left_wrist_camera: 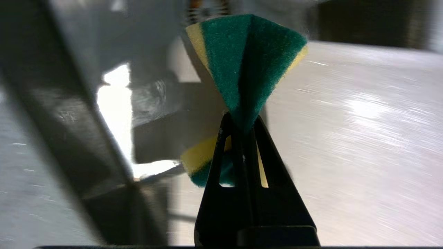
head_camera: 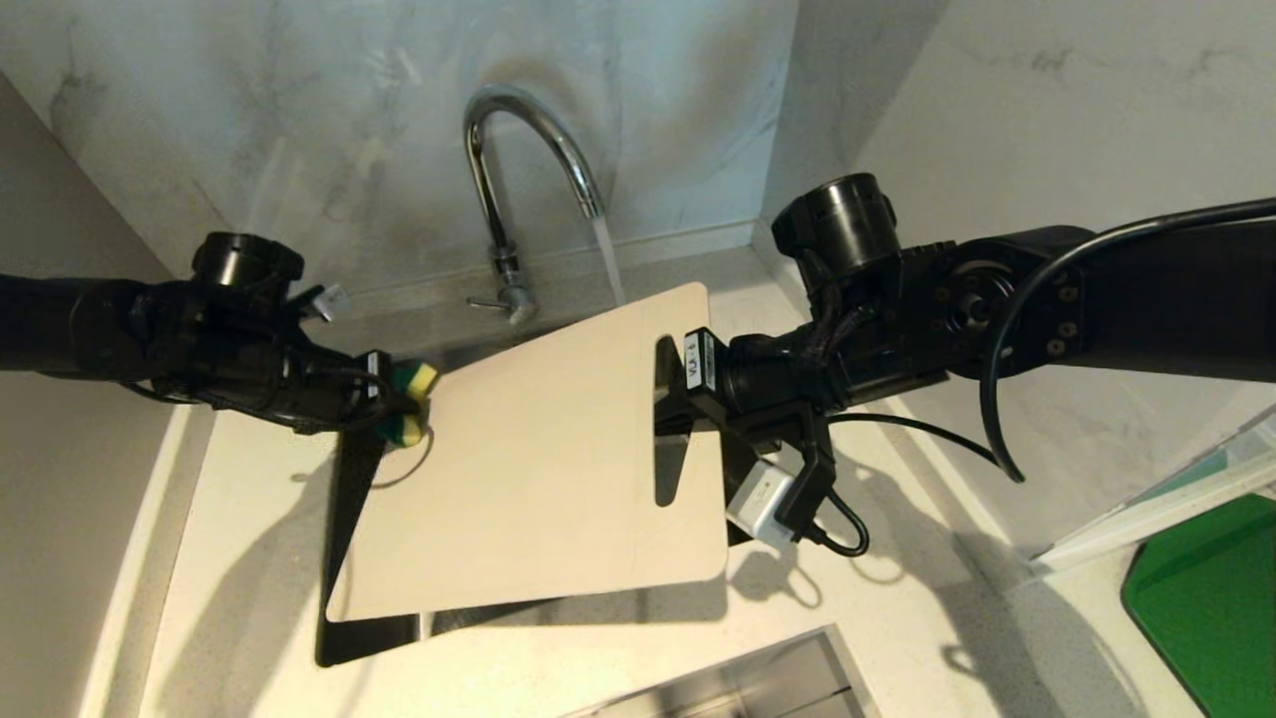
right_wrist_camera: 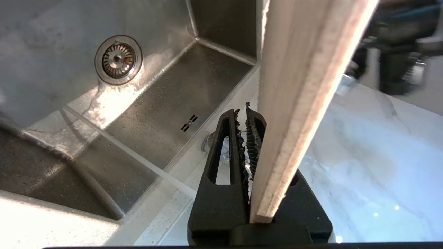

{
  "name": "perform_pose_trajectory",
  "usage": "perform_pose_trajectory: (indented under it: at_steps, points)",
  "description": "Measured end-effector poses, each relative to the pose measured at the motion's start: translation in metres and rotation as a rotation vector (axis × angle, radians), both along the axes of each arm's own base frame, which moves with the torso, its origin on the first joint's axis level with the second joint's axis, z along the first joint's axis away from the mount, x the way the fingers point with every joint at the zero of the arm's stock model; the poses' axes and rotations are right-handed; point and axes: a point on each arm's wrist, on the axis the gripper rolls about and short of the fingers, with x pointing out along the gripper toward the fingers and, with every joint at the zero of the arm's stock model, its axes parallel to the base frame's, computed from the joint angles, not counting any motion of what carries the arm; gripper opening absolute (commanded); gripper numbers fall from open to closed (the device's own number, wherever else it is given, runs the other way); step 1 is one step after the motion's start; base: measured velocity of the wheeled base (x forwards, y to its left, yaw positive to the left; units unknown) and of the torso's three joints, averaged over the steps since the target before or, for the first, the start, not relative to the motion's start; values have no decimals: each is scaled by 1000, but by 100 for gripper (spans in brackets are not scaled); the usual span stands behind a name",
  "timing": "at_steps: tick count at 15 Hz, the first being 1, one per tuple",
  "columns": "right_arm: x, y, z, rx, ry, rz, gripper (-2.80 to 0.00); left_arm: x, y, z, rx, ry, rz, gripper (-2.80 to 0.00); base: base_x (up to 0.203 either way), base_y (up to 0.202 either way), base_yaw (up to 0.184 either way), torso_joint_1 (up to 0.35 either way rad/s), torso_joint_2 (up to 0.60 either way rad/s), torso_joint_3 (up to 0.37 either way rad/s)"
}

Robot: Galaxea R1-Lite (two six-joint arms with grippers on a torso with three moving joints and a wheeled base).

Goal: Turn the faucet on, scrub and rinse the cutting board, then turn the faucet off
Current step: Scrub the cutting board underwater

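Marble-walled sink (right_wrist_camera: 193,79), faucet (head_camera: 518,150) running | right gripper (head_camera: 666,394) pinches cutting board (head_camera: 538,469) at slot end | left gripper (head_camera: 394,404) clamps sponge (head_camera: 409,404) at board's far edge | advice: press flat, stroke across under stream.

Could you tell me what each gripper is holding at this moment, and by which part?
The left gripper pinches the sponge across its middle, folding it. The right gripper clamps the cutting board at its short end beside the handle slot.

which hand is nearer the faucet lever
Left. The left hand, pinching a green-and-yellow sponge, sits just below-left of the chrome gooseneck faucet's lever; the right hand grips the cream wooden cutting board farther off.
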Motion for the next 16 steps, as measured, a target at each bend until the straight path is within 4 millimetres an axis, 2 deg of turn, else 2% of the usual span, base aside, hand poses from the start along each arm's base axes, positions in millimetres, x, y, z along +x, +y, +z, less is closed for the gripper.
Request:
perform_pose_trajectory:
  at_steps: [3,7,9,12,16]
  points:
    - [0,0,0,5,15,-11,-280,-33,-43,24,-35,-1,-86,-280,0,0,0,0,0,0]
    - [0,1,1,9,20,-20,-280,-94,-112,46,-55,43,-213,-280,0,0,0,0,0,0]
    - [0,0,1,9,20,-20,-280,-116,-130,55,-75,63,-240,-280,0,0,0,0,0,0]
    - [0,0,1,8,22,-21,-280,-119,-129,56,-65,76,-240,-280,0,0,0,0,0,0]
    - [1,0,0,7,25,-22,-280,-104,-104,37,-16,115,-170,-280,0,0,0,0,0,0]
